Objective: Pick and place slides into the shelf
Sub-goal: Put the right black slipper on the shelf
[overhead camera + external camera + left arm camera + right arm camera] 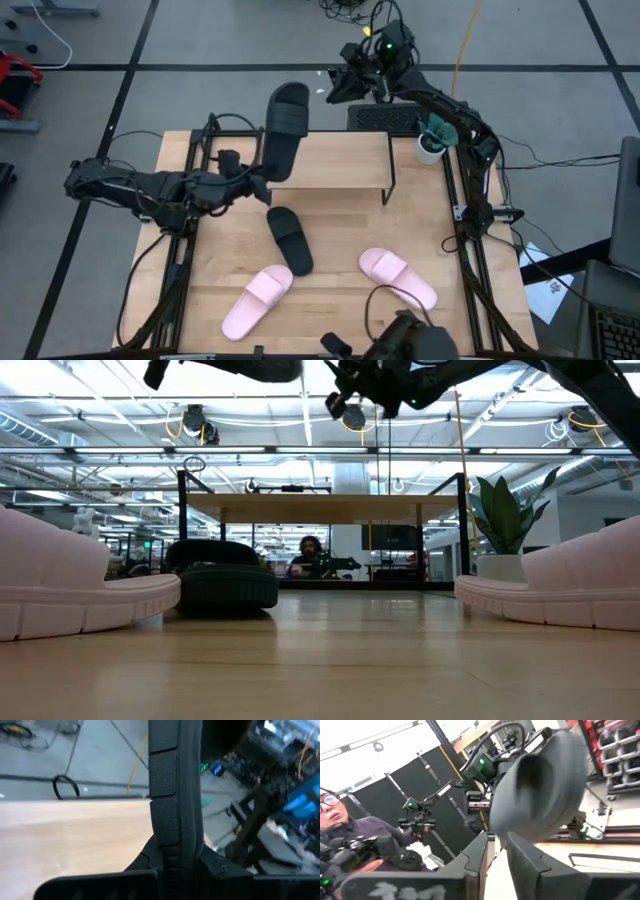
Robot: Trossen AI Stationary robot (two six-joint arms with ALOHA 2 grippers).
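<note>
We see a matte black slide sandal (pixel 221 586) on the wooden tabletop (pixel 320 660) between two pale pink slides (pixel 70 585) (pixel 560 592), the plank-topped shelf (pixel 322 508) behind; both grippers' jaws discernible.

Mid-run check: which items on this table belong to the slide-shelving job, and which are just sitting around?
Job items:
- black slide in the left gripper, raised over the shelf
- black slide on the table
- two pink slides
- right gripper, up behind the shelf

Just lying about:
- potted plant
- keyboard
</note>
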